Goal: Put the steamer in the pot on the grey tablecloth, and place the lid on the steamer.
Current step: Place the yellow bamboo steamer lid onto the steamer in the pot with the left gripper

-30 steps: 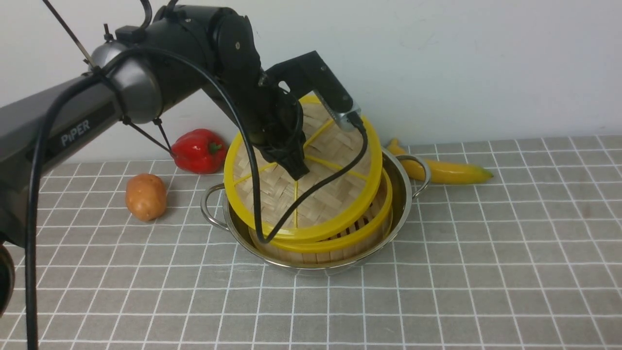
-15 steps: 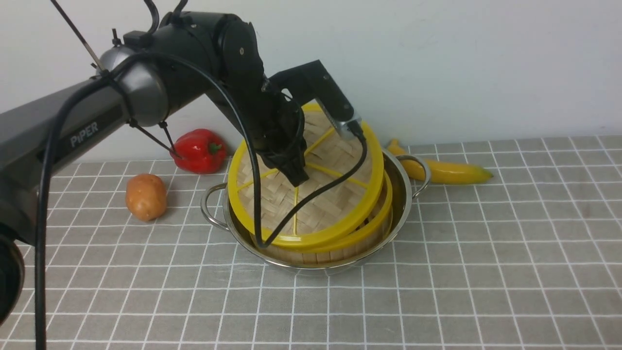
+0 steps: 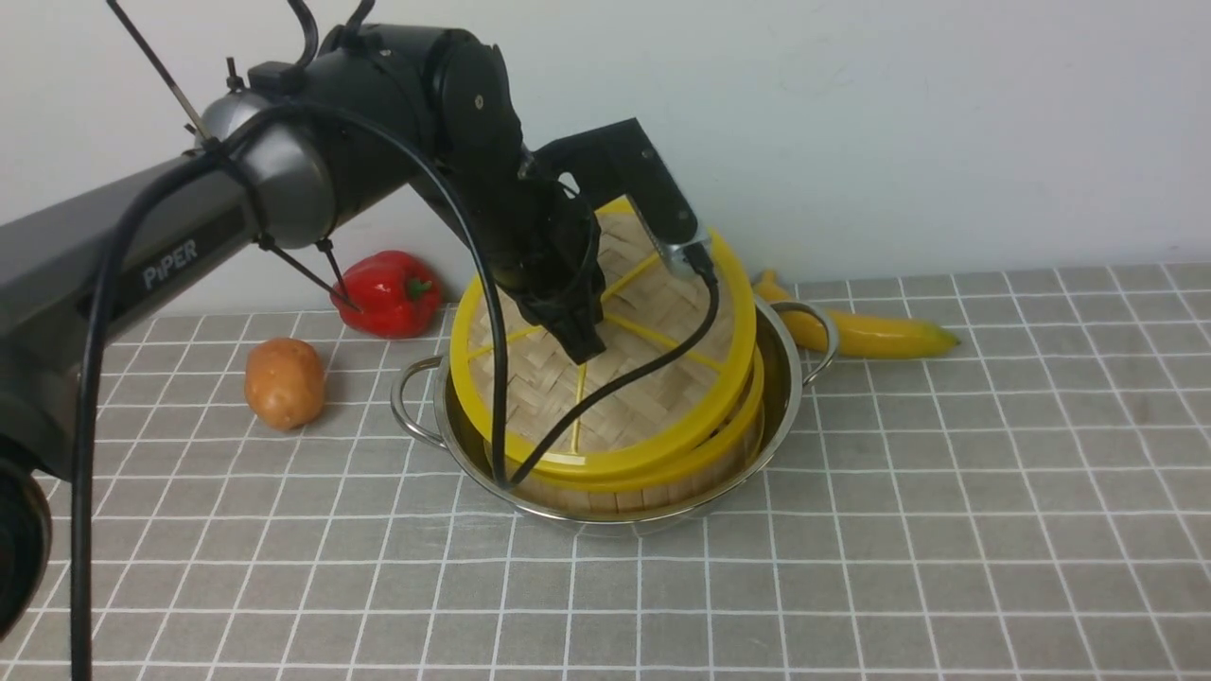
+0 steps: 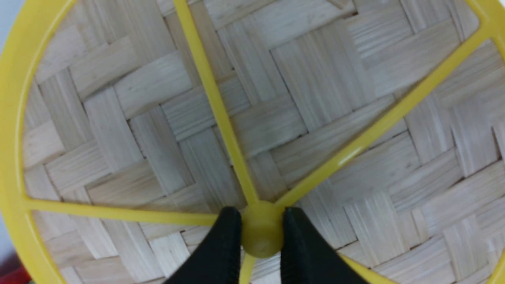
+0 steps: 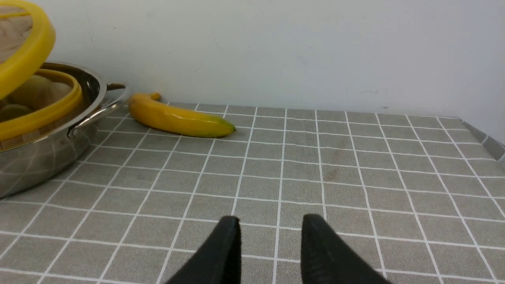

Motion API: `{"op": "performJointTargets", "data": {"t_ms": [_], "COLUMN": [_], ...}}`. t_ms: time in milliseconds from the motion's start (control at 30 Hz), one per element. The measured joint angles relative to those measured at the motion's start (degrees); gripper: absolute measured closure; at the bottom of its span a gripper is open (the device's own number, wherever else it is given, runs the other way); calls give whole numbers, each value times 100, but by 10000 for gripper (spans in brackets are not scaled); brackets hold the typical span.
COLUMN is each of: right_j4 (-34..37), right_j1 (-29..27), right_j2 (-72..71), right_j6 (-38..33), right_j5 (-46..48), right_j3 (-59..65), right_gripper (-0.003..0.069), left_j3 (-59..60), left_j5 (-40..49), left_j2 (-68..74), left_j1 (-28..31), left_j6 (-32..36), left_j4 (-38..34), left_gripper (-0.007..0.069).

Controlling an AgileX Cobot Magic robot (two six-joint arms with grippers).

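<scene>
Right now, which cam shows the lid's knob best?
Left wrist view: the knob sits close up, pinched by the left gripper. Front view: the gripper hides it on the tilted lid. Right wrist view: only lid rim.

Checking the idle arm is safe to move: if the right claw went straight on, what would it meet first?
The right claw would probably pass over bare grey tablecloth and meet the wall first; banana and pot sit off to one side. Depth is unclear.

Front cam looks across the grey tablecloth [image 3: 946, 530] to the wall [image 3: 946, 123]. Left wrist cam hugs the lid [image 4: 158, 118]; right wrist cam, low, shares the pot [image 5: 35, 161].
</scene>
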Motion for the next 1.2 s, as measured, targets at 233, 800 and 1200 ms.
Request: {"op": "performJointTargets", "data": {"t_ms": [233,800,1200], "right_j4": [0,0,0], "right_j1": [0,0,0], "right_j2": [0,0,0], "right_j6": [44,147,149], "right_j5": [0,0,0], "right_j3": [0,0,0], "right_gripper": [416,416,416], "left_j3": [0,0,-5], "left_j5": [-14,-106,-280], "left_j2": [0,6,6], "left_j1": [-1,-12,-12], "left_j6": [4,4,-77], "left_j4": [0,0,0], "left_gripper": [508,508,355]}}
